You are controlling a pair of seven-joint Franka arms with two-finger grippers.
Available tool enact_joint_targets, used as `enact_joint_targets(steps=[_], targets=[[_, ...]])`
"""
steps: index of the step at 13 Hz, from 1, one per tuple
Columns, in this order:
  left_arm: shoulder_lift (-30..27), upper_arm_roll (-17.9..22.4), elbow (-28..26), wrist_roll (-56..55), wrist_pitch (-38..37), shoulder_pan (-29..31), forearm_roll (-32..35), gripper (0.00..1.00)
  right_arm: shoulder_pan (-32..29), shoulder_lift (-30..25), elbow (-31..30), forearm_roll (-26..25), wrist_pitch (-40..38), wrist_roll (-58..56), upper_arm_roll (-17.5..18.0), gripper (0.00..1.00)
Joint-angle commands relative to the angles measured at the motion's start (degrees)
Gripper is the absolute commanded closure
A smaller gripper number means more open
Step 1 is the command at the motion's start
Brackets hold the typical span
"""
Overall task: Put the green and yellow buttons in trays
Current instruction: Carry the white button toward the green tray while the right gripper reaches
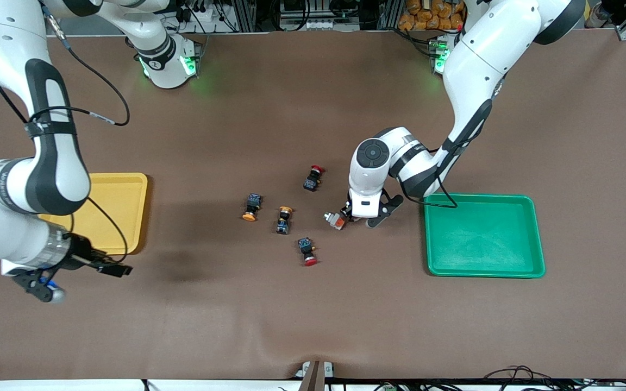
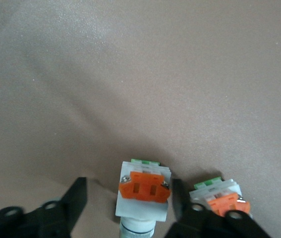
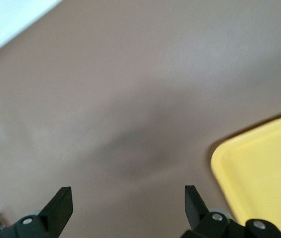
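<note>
Front view: left pincer [image 1: 352, 216] is down at the table [image 1: 313, 326] mid-width, just beside the green tray [image 1: 484, 269]. A pale switch [image 1: 336, 219] pokes out from under it. Two orange-capped switches [image 1: 251, 208] [image 1: 285, 219] lie toward the right arm's end; two red-capped ones [image 1: 313, 177] [image 1: 307, 251] lie among them, not wanted. Right pincer [image 1: 47, 279] moves over bare table, by the yellow tray [image 1: 125, 187] on its camera side. Both trays look empty.

Left wrist view: pale block [image 2: 143, 191] with an orange patch sits between the fingers [image 2: 73, 198]. One finger lies against its side; a gap shows at the other, so not yet clamped, jaws still nearly wide open. A second pale block [image 2: 218, 197] lies just beside the first, outside the fingers. Judged small, light, hard plastic, smooth-sided; flat body faces give the best hold, not the round neck. The neighbour may get nudged on lift. Open table ahead.

Right wrist view: jaws wide, fingers [image 3: 60, 206] holding nothing, over bare table with the yellow tray's rim [image 3: 224, 158] near. A low rim, easy to clear.
</note>
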Motion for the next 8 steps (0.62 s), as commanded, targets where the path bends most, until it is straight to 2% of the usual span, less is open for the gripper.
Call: enact_joint_targets(steps=[1, 2, 4, 6, 8], targets=[[0.52, 0.13, 0.73, -1.55, 0.3, -0.5, 1.71, 0.84, 5.81, -0.15, -0.6, 0.73, 0.14, 2.89, 0.0, 0.0], [0.17, 0.13, 0.46, -1.55, 0.22, -0.67, 1.71, 1.0, 7.66, -0.15, -0.68, 0.65, 0.06, 2.89, -0.01, 0.0], [-0.88, 0.04, 0.9, -1.47, -0.74, -0.5, 1.71, 1.0, 12.66, 0.2, -0.86, 0.56, 0.14, 2.98, -0.09, 0.0], [-2.73, 0.04, 0.9, -0.94, -2.15, 0.73, 1.8, 1.0, 18.2, 1.95, -0.86, 0.21, 1.98, 8.13, -0.09, 0.0], [-4.31, 0.04, 0.99, -0.85, -2.59, 1.6, 1.71, 1.0, 25.23, 5.28, -0.95, -0.32, 8.89, 15.87, -0.27, 0.0]])
